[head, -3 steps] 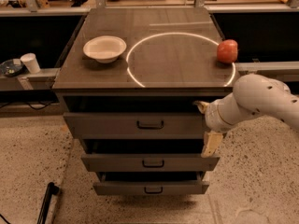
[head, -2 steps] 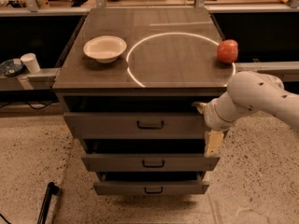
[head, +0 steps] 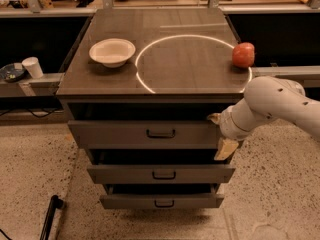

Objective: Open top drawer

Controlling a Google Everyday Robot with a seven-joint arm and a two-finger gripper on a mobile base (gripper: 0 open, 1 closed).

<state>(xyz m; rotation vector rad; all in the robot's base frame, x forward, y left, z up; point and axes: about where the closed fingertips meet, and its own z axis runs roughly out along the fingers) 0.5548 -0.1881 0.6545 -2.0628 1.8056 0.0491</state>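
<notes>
The top drawer [head: 125,134] is the widest grey front of the cabinet, with a small black handle [head: 160,133] at its centre. It stands a little out from the cabinet, with a dark gap above it. My gripper [head: 220,134] is at the right end of this drawer front, well right of the handle. Its fingers are spread, one tan fingertip [head: 215,118] at the drawer's upper right corner and the other [head: 226,149] just below its lower edge. The white arm [head: 280,104] reaches in from the right.
The middle drawer [head: 161,174] and bottom drawer [head: 161,201] also stick out slightly. On the cabinet top [head: 165,29] are a white bowl [head: 112,51] and a red apple [head: 243,54]. A paper cup [head: 33,67] is on the left ledge. A black pole [head: 49,217] lies on the floor.
The arm's elbow has shifted a little to the left, toward the cabinet. The gripper stays at the right end of the top drawer. The drawers have not visibly moved.
</notes>
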